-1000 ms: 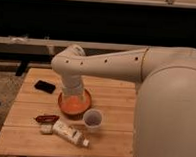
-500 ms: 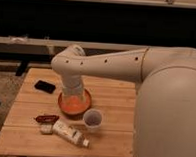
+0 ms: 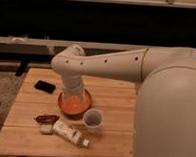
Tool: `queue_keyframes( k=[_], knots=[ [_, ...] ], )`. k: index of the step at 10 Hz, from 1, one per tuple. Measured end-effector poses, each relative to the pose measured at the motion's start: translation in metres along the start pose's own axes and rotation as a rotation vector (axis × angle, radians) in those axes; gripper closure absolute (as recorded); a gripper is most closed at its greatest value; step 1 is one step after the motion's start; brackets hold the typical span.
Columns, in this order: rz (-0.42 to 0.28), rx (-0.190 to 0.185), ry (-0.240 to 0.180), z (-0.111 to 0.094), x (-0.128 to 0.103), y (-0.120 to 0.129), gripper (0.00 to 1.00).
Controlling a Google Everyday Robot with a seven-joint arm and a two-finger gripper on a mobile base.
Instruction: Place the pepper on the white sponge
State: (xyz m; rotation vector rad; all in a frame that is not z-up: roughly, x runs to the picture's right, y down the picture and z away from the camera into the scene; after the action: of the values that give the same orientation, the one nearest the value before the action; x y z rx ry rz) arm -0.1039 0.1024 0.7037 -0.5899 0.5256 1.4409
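Pale robot arm bends down over an orange bowl (image 3: 84, 109) on a wooden desk (image 3: 113, 140). Its pincer (image 3: 73, 97) sits at the bowl, and it is partly open. The pepper (image 3: 46, 119) lies on the desk left of the bowl, just behind the sponge (image 3: 47, 129).

The gripper (image 3: 73, 95) hangs over the orange bowl (image 3: 85, 108) on the wooden desk (image 3: 112, 141). Front left, the red pepper (image 3: 46, 119) lies just behind the white sponge (image 3: 47, 129), with a white tube (image 3: 68, 133) just beside the sponge. A white cup (image 3: 92, 119) stands near the bowl. A black phone (image 3: 44, 86) lies at back left.
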Motion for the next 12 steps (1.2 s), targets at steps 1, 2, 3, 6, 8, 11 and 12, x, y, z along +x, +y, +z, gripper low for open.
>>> queue_keyframes(
  k=[1, 2, 3, 6, 8, 11, 12],
  knots=[
    [0.000, 0.000, 0.000, 0.000, 0.000, 0.000, 0.35],
    [0.000, 0.000, 0.000, 0.000, 0.000, 0.000, 0.35],
    [0.000, 0.000, 0.000, 0.000, 0.000, 0.000, 0.35],
    [0.000, 0.000, 0.001, 0.000, 0.000, 0.000, 0.35],
    [0.000, 0.000, 0.001, 0.000, 0.000, 0.000, 0.35],
    [-0.052, -0.022, -0.026, -0.001, -0.003, 0.005, 0.35],
    [-0.114, -0.037, -0.041, -0.002, -0.004, 0.012, 0.35]
  ],
)
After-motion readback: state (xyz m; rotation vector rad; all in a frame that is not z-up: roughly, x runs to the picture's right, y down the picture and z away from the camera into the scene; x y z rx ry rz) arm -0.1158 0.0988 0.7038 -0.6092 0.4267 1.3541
